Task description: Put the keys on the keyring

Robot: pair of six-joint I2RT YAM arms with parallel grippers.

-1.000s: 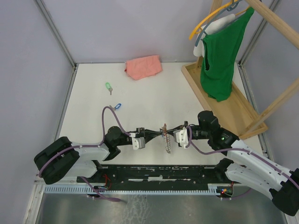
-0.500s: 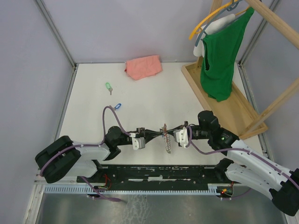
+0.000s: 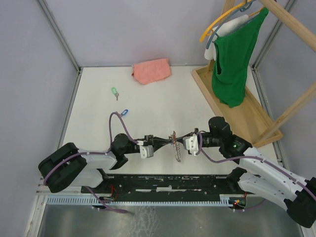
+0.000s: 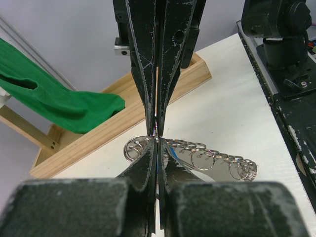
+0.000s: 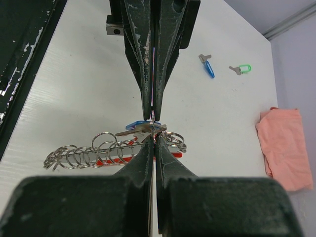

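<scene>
**Silver work at close quarters**

Chain of silver metal keyrings [image 3: 176, 149] hangs above the white table. The left gripper [image 3: 170, 141] and right gripper [image 3: 178, 140] meet there tip to tip, both clamped tight, a blue-headed silver key [image 5: 136, 126] at their tips. A green-headed key [image 3: 114, 92] and second blue-headed key [image 3: 124, 112] lie loose toward the left edge.

Left arm [image 3: 94, 162] and right arm [image 3: 269, 172] are showing white shells over black joints; purple cables [image 3: 109, 131] are looping alongside; black fingers [image 4: 140, 59] are looking scuffed.

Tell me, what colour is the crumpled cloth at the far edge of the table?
The cloth is salmon pink, clearest in the top view.
</scene>
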